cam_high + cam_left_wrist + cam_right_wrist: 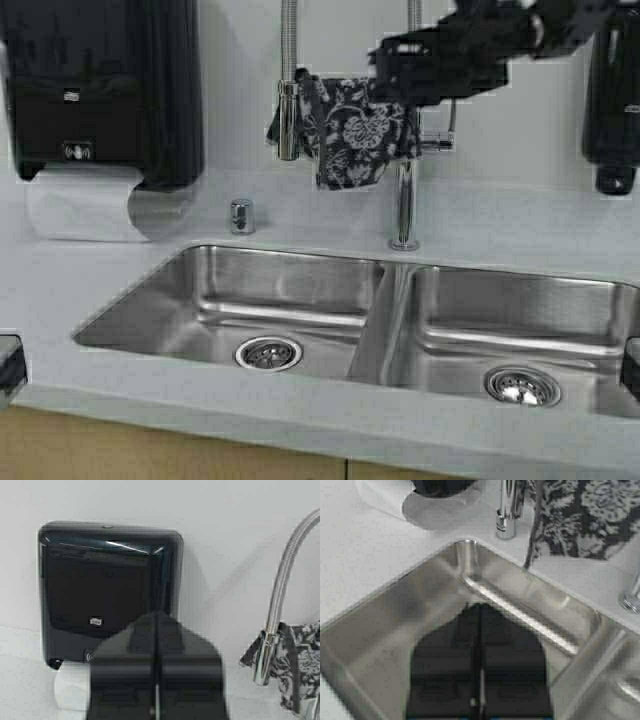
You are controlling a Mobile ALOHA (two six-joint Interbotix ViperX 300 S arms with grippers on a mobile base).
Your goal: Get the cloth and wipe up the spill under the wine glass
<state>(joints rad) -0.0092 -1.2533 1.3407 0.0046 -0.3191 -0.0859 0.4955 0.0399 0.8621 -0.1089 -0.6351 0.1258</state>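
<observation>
Your task has barely begun: the cloth [348, 130] hangs on the faucet [404, 190] at twelve o'clock, ungrasped. The left [156, 707] tool is pinched closed on nothing, the right one slightly open and empty; no wine glass shows.

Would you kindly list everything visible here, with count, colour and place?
cloth: one, dark with white floral print, draped over the faucet.
faucet: one, chrome, behind the sink divider.
sink: one double basin, steel, set in the counter.
drains: two, steel, one per basin.
counter: one, pale grey, around the sink.
towel dispenser: one, black, wall at left, white paper hanging.
button: one, chrome, behind left basin.
soap dispenser: one, black, wall at right.
left gripper: jaws shut, facing the towel dispenser.
right gripper: jaws slightly open, above the sink.
</observation>
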